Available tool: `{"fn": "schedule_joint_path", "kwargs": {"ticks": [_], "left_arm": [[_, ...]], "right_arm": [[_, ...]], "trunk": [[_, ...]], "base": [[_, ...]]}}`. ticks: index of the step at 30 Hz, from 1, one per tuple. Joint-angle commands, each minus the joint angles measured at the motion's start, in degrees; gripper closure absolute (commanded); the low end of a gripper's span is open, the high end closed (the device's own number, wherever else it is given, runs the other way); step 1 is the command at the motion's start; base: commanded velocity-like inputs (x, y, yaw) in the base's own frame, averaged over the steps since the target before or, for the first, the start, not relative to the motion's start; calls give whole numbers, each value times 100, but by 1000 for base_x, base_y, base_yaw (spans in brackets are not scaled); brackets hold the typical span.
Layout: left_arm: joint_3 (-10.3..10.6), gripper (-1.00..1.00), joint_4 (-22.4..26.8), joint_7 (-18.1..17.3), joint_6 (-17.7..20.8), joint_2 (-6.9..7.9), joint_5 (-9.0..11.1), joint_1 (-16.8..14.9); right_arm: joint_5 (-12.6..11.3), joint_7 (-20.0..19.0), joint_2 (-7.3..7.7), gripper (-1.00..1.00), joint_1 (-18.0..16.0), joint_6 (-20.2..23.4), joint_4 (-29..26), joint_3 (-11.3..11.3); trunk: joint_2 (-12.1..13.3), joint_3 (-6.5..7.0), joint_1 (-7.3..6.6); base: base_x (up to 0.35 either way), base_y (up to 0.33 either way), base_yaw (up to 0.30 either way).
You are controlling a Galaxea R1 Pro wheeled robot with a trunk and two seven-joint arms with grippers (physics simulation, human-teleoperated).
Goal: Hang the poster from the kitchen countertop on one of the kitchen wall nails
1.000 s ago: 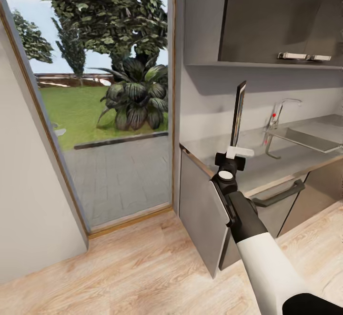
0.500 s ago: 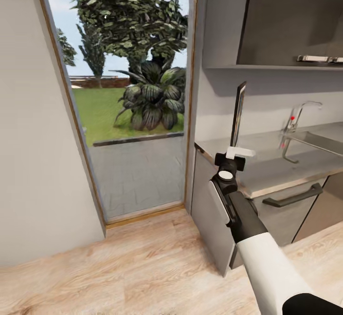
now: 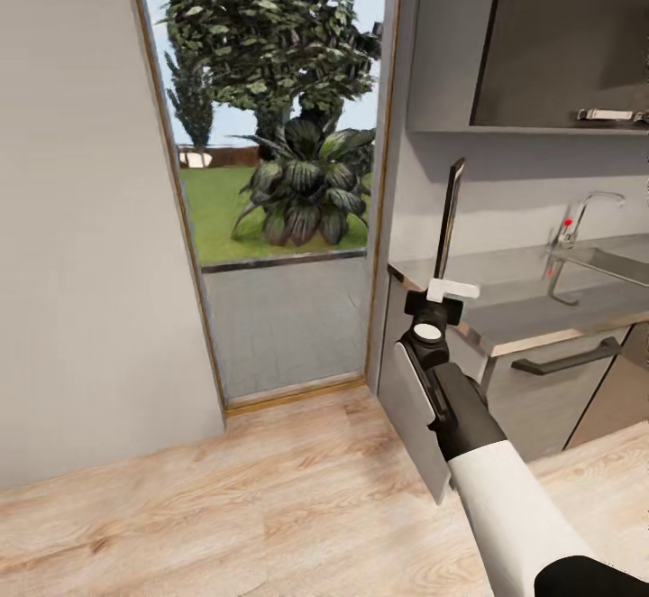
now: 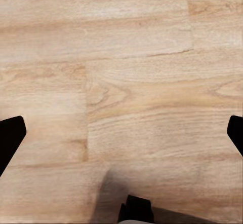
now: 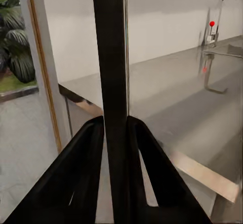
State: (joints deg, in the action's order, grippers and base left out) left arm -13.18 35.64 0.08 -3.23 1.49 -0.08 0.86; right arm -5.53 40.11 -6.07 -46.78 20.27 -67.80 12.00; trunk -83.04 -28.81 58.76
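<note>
In the head view the poster point(image 3: 449, 218) stands upright and edge-on as a dark slat, over the end of the grey kitchen countertop point(image 3: 514, 304). My right gripper point(image 3: 441, 293) is shut on its lower edge. The right wrist view has the poster point(image 5: 112, 72) running between the two black fingers point(image 5: 83, 173), which press on both its sides. My left gripper point(image 4: 121, 133) hangs open over the wooden floor point(image 4: 131, 67), with a black fingertip at each side edge of the left wrist view.
A tall glazed doorway point(image 3: 279, 218) gives onto a garden, with a plain wall point(image 3: 81, 218) beside it. A steel sink point(image 3: 613, 263) and tap point(image 3: 586, 209) lie in the counter. Dark upper cabinets point(image 3: 568, 38) hang above; a cabinet handle point(image 3: 568, 358) juts out below.
The whole head view has shifted: doorway, counter and sink slid to the right in the picture, so the camera turned left. The right arm and poster keep their place in the picture.
</note>
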Motion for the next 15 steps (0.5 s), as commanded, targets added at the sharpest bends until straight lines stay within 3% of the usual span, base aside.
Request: {"fn": "schedule_joint_path", "kwargs": {"ticks": [1,5,9,15], "left_arm": [[-1,-100,4,1,-11,0,-1,2],[-1,-100,4,1,-11,0,-1,2],[-1,-100,4,1,-11,0,0,2],[-1,-100,4,1,-10,0,-1,2]], "right_arm": [[-64,32,1,100,-4,12,-5,16],[-73,-11,1,100,-2,12,-5,19],[-73,-608,1,100,-4,12,-5,14],[-78,-873,6,100,0,15,-129,13]], "trunk": [[-4,-5,-3],[-4,-5,-3],[-4,-5,-3],[-4,-5,-3]], "base": [[-304,124,1],[-306,120,1],[-309,113,0],[-305,104,0]]}}
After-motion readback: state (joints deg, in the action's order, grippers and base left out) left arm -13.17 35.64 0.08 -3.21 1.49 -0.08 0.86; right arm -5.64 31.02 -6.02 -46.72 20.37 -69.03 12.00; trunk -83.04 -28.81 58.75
